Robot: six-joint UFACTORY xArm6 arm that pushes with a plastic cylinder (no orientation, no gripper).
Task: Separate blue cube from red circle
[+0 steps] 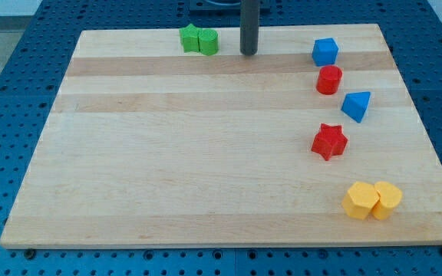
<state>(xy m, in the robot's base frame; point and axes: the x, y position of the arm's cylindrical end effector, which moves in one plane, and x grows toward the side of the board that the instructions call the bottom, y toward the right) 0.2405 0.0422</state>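
Note:
The blue cube (324, 51) sits near the view's top right of the wooden board (206, 153). The red circle (329, 80) stands just below it, almost touching. My tip (249, 53) rests on the board near the top edge, well to the left of the blue cube and just right of the green blocks.
A green star (191, 37) and a green cylinder (209, 42) sit together at the top. A blue triangle (356, 105) lies right of and below the red circle. A red star (329, 141) is lower. Two yellow blocks (371, 200) sit at the bottom right.

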